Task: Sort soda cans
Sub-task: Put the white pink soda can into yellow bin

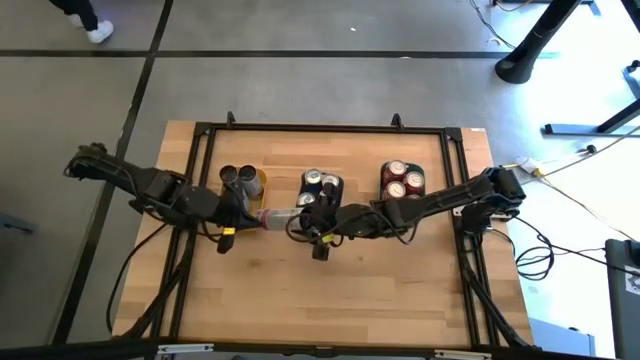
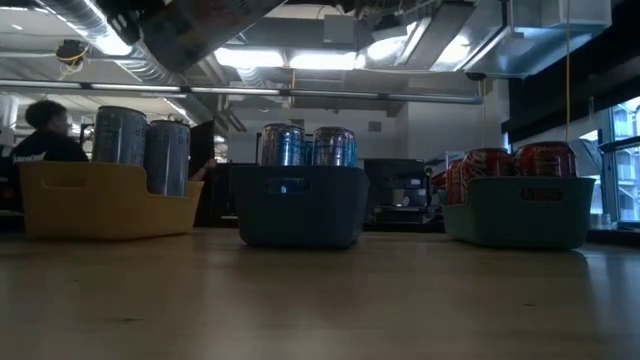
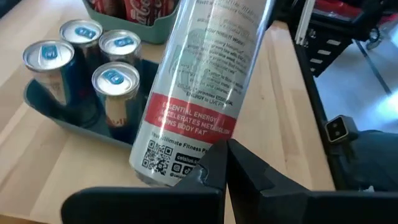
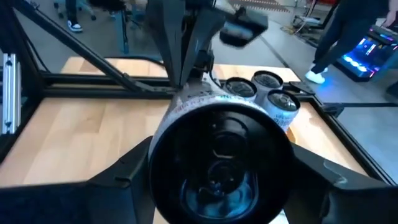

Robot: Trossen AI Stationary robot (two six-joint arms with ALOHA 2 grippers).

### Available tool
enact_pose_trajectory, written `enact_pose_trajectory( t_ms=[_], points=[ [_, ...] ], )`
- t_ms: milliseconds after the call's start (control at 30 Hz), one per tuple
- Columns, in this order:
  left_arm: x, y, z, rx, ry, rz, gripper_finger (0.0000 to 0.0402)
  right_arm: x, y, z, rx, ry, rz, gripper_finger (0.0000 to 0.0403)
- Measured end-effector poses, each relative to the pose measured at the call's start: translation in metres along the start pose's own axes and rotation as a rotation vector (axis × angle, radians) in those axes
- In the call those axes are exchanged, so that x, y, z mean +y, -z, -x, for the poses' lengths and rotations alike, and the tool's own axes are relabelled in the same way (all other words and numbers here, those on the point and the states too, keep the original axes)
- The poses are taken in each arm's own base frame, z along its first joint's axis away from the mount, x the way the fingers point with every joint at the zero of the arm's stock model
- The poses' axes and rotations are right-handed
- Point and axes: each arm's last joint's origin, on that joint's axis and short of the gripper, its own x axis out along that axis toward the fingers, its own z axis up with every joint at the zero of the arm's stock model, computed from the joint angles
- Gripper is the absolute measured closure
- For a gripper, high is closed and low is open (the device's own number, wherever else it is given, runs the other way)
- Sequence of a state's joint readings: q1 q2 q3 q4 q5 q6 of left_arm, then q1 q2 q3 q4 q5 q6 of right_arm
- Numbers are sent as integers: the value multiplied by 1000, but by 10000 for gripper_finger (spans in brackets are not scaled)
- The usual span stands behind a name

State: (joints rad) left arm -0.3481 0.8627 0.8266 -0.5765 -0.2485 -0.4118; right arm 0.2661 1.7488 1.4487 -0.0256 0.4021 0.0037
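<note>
Silver can (image 3: 202, 81), lying on its side with a red label band, is held off the wood at the table's middle by the right arm alone. Left gripper (image 1: 243, 215) is shut and empty near one end, while the right gripper (image 1: 305, 222) grasps the other, its fingers (image 4: 124, 171) spread around the can's top. Just beyond the grippers stand three trays along the far half of the table: a yellow tray (image 2: 70, 205) on the left with three grey cans (image 2: 140, 150), a dark blue tray (image 2: 298, 208) in the centre holding blue-topped cans (image 3: 81, 53), and a teal tray (image 2: 520, 210) on the right with red cans (image 1: 403, 180). Bare wooden tabletop (image 1: 330, 295) stretches from the grippers to the near edge, bounded by a black frame (image 1: 195, 160).
</note>
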Motion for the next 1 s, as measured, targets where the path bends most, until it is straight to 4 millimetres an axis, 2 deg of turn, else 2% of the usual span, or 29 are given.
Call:
enact_pose_trajectory(
  t_ms=[267,533,733,833,1000],
  points=[
    [1,14,-17,-34,19,1,399,4,-1,-9,-76,6,-18,163],
    [4,22,-22,-36,-18,-11,400,-4,6,-31,-133,46,-30,163],
    [16,28,6,126,-127,42,400,-21,10,-48,-162,70,-68,163],
    [24,38,17,207,-209,121,400,-27,20,-60,-147,64,-80,163],
    [31,52,25,325,-313,272,399,-39,40,-80,-98,100,-74,163]
  ],
)
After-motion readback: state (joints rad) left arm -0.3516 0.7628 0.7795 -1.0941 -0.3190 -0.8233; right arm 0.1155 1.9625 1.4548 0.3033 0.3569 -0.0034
